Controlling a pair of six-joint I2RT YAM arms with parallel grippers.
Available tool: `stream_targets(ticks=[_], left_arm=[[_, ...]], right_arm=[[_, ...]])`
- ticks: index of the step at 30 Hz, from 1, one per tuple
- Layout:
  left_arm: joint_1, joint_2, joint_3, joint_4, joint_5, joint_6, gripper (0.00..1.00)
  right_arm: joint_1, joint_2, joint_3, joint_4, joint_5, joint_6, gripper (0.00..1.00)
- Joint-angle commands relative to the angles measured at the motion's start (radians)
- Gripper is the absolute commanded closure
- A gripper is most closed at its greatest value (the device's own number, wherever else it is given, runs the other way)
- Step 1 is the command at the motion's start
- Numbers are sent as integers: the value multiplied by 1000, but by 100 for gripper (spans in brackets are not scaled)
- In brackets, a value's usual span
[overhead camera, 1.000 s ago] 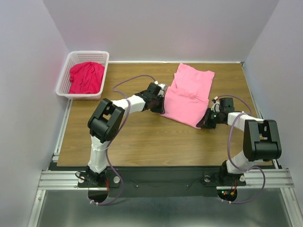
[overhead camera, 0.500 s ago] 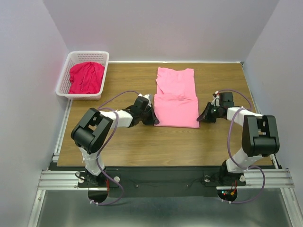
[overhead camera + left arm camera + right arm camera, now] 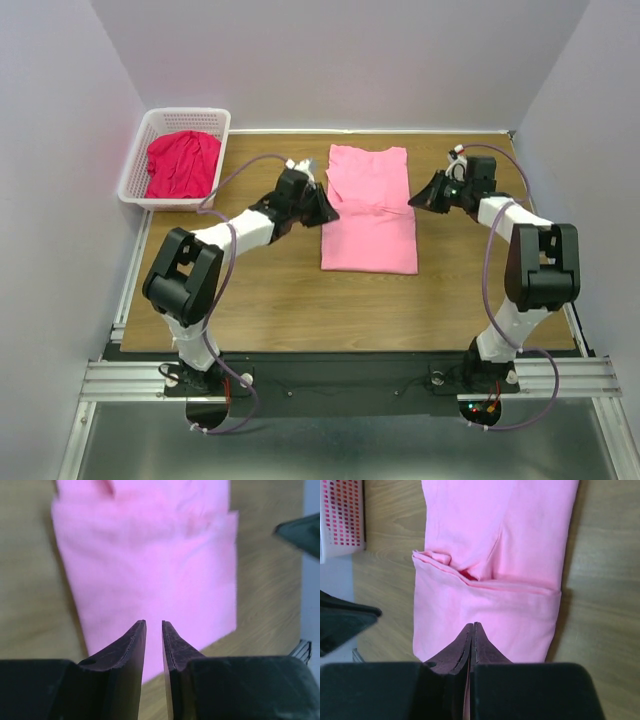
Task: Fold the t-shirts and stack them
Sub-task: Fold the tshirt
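Release on the fold line: we see both arms off the near hem of the light pink tee (image 3: 368,215) and up beside its flanks, level with the crease across its middle. Gone is the skew of a second ago, when the shirt lies crooked with a pincer at each near corner. It now rests flat and square on the table (image 3: 250,290), a tall narrow panel with sleeves tucked in and its collar end toward the far wall.

The left gripper (image 3: 322,208) hovers just beside the tee's left edge. Its wrist view shows the jaws parted by a thin slit with nothing between them, a slit that is only now appearing. The right gripper (image 3: 418,195) sits just off the right edge with its fingers (image 3: 470,645) pressed together on nothing.

We judge the straightening done and the cloth let go. What remains for this shirt looks like a final fold across its length, and the arms seem placed for it.

The crimson tee (image 3: 182,165) lies crumpled in the white basket (image 3: 190,113) at the far left corner, untouched, so the stack is not yet begun.
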Motion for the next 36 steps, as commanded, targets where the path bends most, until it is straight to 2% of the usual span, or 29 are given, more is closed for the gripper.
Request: stream_targets(ticks=[1, 11, 14, 18, 21, 24, 27, 31, 33, 36], left_arm=[[41, 91, 160, 6, 30, 98, 72], [88, 342, 311, 35, 58, 190, 82], [108, 387, 324, 30, 59, 205, 84], [133, 415, 311, 12, 100, 223, 84], [136, 369, 294, -19, 101, 262, 83], [133, 246, 242, -30, 99, 262, 78], [118, 66, 157, -51, 84, 256, 73], [89, -53, -11, -69, 117, 230, 73], [70, -73, -57, -69, 142, 220, 73], [1, -56, -114, -68, 133, 236, 74]], right_arm=[[9, 82, 41, 134, -73, 29, 99], [-6, 261, 38, 236, -32, -24, 99], [-45, 277, 12, 299, -20, 9, 99], [-69, 251, -11, 295, 34, -3, 99], [-69, 212, -7, 281, -35, 2, 99], [-68, 124, -19, 249, -96, 22, 99], [-59, 12, -103, 236, -141, 57, 99], [-1, -134, -256, 230, -149, 68, 99], [23, -215, -356, 230, -111, 63, 99], [49, -248, -459, 236, -89, 55, 99]])
